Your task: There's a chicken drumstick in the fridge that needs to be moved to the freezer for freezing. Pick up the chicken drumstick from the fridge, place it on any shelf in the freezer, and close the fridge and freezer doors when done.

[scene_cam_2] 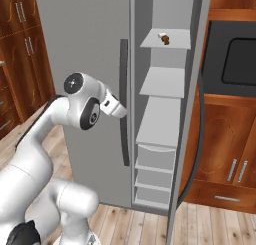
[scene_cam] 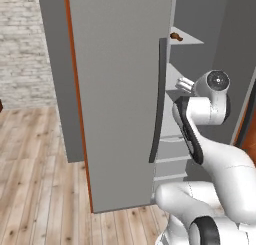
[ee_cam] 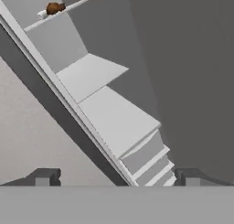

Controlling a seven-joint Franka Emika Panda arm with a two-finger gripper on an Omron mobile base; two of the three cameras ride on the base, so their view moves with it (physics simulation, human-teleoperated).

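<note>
Well, from the left base camera the freezer [scene_cam: 192, 89] stands open, its narrow grey compartment showing past the edge of a tall grey door [scene_cam: 117, 99] with a long dark curved handle [scene_cam: 159, 104]. The chicken drumstick [scene_cam: 175, 36] lies on an upper shelf [scene_cam: 187, 39], a small reddish-brown lump near the shelf's left front corner. The white arm rises at the lower right, and its pincer [scene_cam: 184, 83] sits at the mouth of the freezer, well below the drumstick and apart from it.

From the right base camera the same compartment faces me squarely: flat pale-grey shelves stacked above a few drawers [scene_cam_2: 155, 171]. The drumstick [scene_cam_2: 164, 38] rests toward the middle of the top visible shelf [scene_cam_2: 165, 40]. The pincer [scene_cam_2: 119, 109] pokes out from the arm's wrist just beside the dark handle [scene_cam_2: 123, 104] of the closed door, left of the freezer opening. The freezer's own door [scene_cam_2: 187, 114] swings out on the right, seen edge on, with wooden cabinets [scene_cam_2: 227, 134] beyond it.

From the hand camera, rolled to one side, the shelves run diagonally across the picture and the drumstick [ee_cam: 54, 8] sits up at the top left on its shelf [ee_cam: 64, 10]. The pincer [ee_cam: 116, 177] has its two dark fingertips [ee_cam: 43, 177] spread wide at the bottom corners, with nothing between them.
</note>
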